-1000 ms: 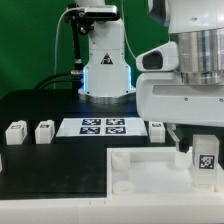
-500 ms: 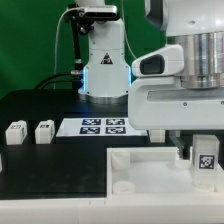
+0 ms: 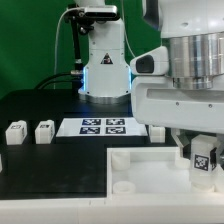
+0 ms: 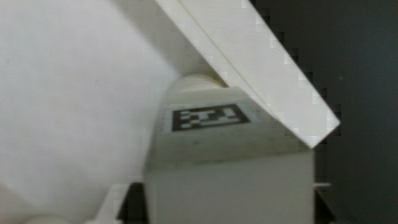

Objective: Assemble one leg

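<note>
Gripper (image 3: pixel 203 148) fingers clamped on the leg (image 3: pixel 204 157), its tag facing outward, held tilted at the corner of the white tabletop (image 3: pixel 140 165) on the exterior view's right; the marker board (image 3: pixel 105 126) lies just beyond the tabletop

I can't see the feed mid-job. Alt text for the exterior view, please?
The hand appears to grip a tagged white leg, tilted, at a corner of the large flat white piece on the exterior view's right. Two loose legs sit at that view's left, beside the marker board.
</note>
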`<state>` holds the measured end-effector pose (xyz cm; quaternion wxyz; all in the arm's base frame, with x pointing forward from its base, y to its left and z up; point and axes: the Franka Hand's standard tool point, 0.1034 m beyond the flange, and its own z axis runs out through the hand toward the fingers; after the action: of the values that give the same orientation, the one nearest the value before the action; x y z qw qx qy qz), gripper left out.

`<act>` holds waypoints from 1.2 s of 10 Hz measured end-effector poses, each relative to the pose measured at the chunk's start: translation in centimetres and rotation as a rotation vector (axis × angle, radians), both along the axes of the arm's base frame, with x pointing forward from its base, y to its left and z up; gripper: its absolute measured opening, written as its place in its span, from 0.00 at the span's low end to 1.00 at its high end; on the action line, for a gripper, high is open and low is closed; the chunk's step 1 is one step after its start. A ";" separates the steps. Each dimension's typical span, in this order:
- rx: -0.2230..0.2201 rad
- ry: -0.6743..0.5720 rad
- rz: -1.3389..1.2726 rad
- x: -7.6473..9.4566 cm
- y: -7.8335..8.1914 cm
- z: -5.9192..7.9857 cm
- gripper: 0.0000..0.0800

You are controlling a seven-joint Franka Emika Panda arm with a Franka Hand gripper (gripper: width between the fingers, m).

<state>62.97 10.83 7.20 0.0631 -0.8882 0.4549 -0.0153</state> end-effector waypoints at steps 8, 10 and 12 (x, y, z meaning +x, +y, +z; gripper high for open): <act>0.065 0.062 -0.428 -0.3 -0.2 -0.1 0.49; 0.041 0.019 -0.072 -0.3 0.4 0.2 0.70; 0.025 -0.002 0.117 -0.3 0.2 0.1 0.81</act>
<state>62.66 11.08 7.28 0.0756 -0.9123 0.4024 -0.0069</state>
